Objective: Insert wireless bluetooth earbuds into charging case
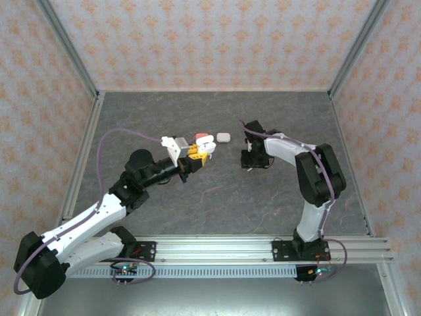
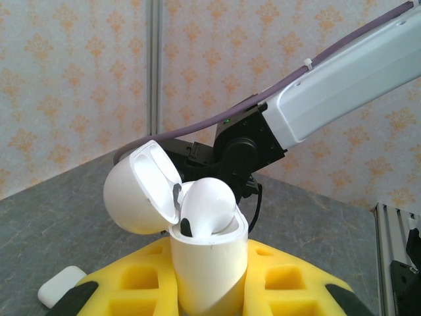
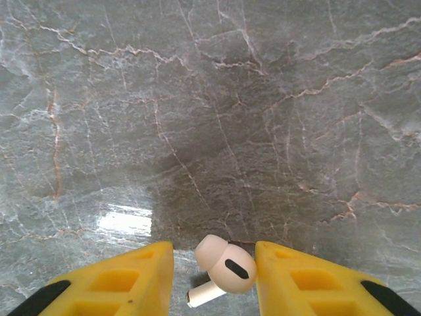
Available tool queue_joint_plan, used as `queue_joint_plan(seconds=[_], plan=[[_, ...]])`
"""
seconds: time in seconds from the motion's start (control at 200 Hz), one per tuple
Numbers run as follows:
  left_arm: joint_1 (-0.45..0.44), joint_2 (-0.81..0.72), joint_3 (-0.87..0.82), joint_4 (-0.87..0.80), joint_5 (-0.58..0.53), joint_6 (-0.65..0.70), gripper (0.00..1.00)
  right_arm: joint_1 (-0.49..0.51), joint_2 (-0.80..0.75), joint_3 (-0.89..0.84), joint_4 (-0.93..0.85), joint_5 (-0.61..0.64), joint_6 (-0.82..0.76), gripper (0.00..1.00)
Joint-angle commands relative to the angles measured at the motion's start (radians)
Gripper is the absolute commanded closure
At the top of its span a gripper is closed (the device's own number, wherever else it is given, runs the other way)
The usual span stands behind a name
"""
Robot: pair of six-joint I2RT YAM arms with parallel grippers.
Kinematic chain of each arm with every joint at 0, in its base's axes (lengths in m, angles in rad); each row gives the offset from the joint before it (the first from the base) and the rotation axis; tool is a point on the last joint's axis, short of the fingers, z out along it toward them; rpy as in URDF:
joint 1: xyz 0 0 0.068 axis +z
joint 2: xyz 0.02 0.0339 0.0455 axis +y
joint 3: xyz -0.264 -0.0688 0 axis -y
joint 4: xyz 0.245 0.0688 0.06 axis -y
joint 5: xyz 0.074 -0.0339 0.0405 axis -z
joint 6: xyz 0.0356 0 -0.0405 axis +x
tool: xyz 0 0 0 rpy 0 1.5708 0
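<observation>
Lying flat under everything is the gray stone desk (image 1: 217, 197), with flowery walls (image 1: 210, 39) on three sides. Two arms reach out over it. The left arm (image 1: 99, 217) stretches toward the middle, and the right arm (image 1: 316, 171) bends up and then points down at the desk.

The left tool (image 1: 199, 152) is closed tight on the charging case (image 2: 209, 270). Its yellow fingers (image 2: 289, 289) press on both sides of the case and hold it up off the desk. The case is white and stands almost straight up. Its lid (image 2: 141, 191) is tipped open to the left. A round earbud (image 2: 209, 204) sits in the top of the case, with its white head poking out.

The right tool (image 3: 214, 249) is low over the desk and partly open. A loose earbud (image 3: 223, 266) lies on the desk between its two yellow fingers (image 3: 309, 280). The right-side finger looks like it is just touching the earbud, and there is a small gap on the other side. This earbud is white with a dark oval spot, and its stem points down and to the left in the right wrist view.

A small white case (image 1: 223, 137) lies shut on the desk, between the two tools. A pink thing (image 1: 201, 135) shows just beside the held case, too small to tell what it is.
</observation>
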Motion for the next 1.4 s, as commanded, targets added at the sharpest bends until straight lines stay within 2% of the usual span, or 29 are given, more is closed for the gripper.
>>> queue_joint_plan(seconds=[0.0, 0.325, 0.53, 0.876, 1.191, 1.396], plan=[[-0.011, -0.008, 0.001, 0.004, -0.018, 0.011, 1.0, -0.003, 0.031, 0.027, -0.027, 0.025, -0.013, 0.63], [-0.011, -0.008, 0.001, 0.0, -0.024, 0.011, 1.0, 0.001, 0.05, 0.034, -0.012, 0.024, -0.02, 0.73], [-0.011, -0.008, -0.002, 0.001, -0.025, 0.007, 1.0, 0.009, -0.019, 0.001, 0.031, 0.025, -0.063, 0.78], [0.004, -0.005, -0.036, 0.037, -0.055, -0.068, 1.0, 0.055, -0.301, -0.078, 0.071, 0.067, -0.225, 0.79], [0.059, 0.125, 0.011, 0.076, 0.054, -0.191, 1.0, 0.167, -0.634, -0.139, 0.164, 0.063, -0.391, 0.79], [0.06, 0.158, 0.028, 0.107, 0.138, -0.228, 1.0, 0.258, -0.742, -0.111, 0.182, 0.08, -0.507, 0.79]])
